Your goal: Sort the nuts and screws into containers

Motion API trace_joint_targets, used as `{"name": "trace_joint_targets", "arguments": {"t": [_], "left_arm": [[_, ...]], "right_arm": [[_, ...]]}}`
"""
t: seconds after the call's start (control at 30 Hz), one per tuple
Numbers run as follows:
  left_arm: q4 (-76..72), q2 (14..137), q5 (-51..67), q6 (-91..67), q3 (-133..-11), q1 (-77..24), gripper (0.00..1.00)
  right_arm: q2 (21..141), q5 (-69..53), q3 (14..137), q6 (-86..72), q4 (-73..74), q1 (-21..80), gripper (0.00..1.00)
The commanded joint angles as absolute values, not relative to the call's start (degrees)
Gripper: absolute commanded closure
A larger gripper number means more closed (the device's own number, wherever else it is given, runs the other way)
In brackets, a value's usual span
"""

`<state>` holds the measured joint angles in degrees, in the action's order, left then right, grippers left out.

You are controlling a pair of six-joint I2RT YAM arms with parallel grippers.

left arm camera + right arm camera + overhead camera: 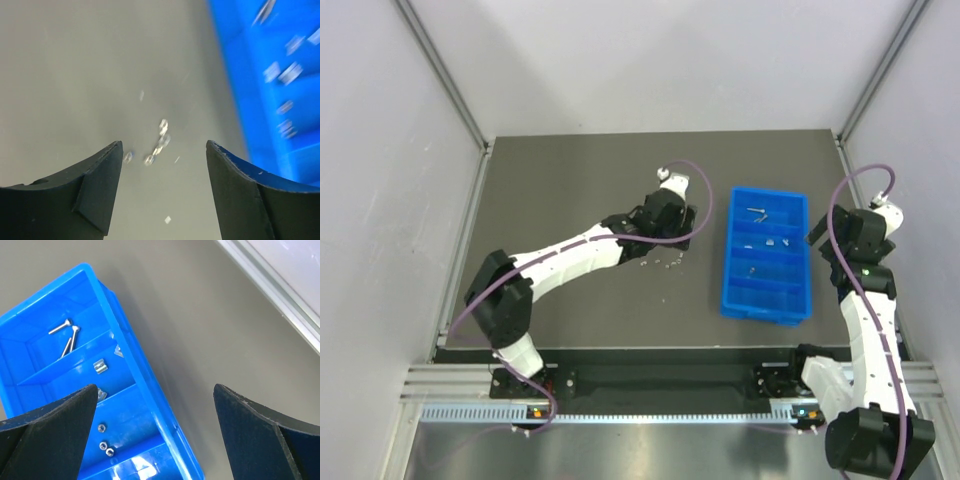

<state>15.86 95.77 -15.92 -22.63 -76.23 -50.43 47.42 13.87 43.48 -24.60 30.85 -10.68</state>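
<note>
While the left gripper [164, 148] hangs with jaws spread wide and empty near a cluster of loose metal bits [159, 144] on the dark table [570, 180], too blurred to tell apart, the right gripper [155, 390], jaws likewise apart and holding nothing, hovers beside the blue tray [765, 297]. Three screws [66, 335] lie in its end compartment; nuts [103, 445] sit farther along.

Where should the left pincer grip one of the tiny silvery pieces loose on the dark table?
Likely best: the lone tiny silvery piece lying apart from the clustered silvery pieces on the dark grey table. Come straight down with the open left pincer, one finger each side, closing across it: it lies low and flat. Blur hides whether it is screw or nut.
</note>
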Motion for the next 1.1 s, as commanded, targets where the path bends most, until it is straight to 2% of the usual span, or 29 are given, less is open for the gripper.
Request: {"name": "trace_joint_targets", "arguments": {"t": [0.0,0.2,0.37,1.07], "left_arm": [[18.9,97.46,-14.33,-23.47,-74.79,-50.71,0.28],[20.39,104.49,-13.71,-22.68,-79.18,-50.8,0.32],[24.61,111.69,-13.8,-23.47,-84.63,-50.8,0.39],[25.22,120.67,-16.17,-23.56,-89.12,-50.8,0.5]], "right_arm": [[47.99,12.83,44.91,-24.61,28.13,-10.72,0.0],[48.25,12.22,44.91,-25.05,28.13,-10.81,0.0],[48.34,12.66,45.35,-24.96,28.39,-10.81,0.0],[48.69,13.8,45.79,-24.43,28.57,-10.81,0.0]]}}
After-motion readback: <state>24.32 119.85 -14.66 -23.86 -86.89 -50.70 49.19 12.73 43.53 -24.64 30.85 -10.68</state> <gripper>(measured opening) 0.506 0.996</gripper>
